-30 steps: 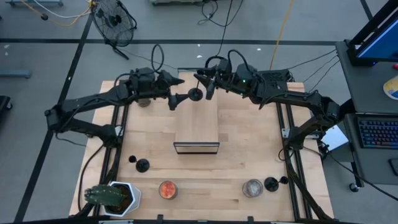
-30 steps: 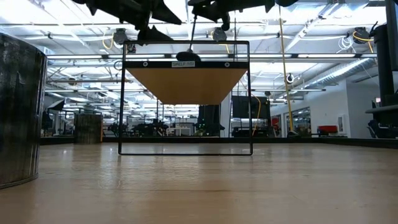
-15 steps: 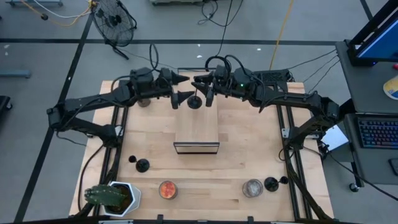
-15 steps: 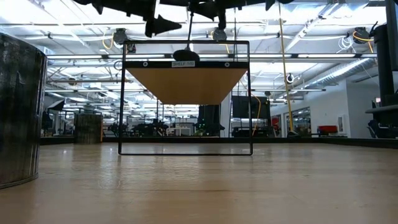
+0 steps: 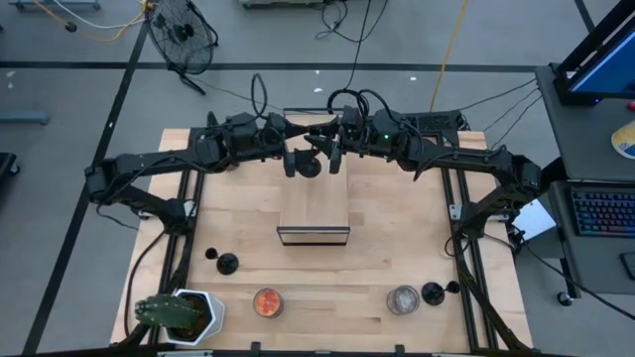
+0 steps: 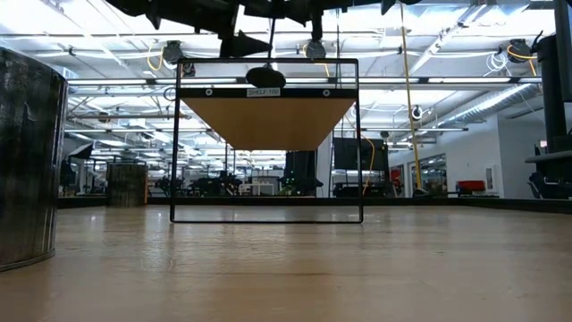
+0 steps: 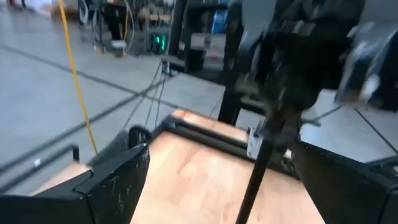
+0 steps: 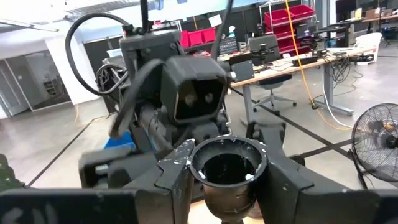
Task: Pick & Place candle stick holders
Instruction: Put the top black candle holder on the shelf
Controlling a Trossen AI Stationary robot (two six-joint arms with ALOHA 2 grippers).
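Observation:
A matte-black candle stick holder hangs from my right gripper, which is shut on it above the far end of the wooden box. Its disc base is lowest, as the low view also shows, with the thin stem above it. My left gripper is open. In the left wrist view its fingers stand apart on either side of the stem without touching it. Two more holders stand on their discs near the table's near edge. My right gripper pinches the holder's cup-shaped top end between its two fingers. The fingers come about level from the table's right side. The holder hangs upright below them, disc down, lifted clear of the box and the table.
A cactus in a white pot, a red jar and a glass jar stand along the near edge. A dark cylinder looms at the low view's left. Black rails run along both table sides.
My left gripper has gone toward the table's right edge, up to the hanging holder, so that its open fingers now stand on either side of the stem. My right gripper has brought the holder a little toward the near edge, still upright and clear.

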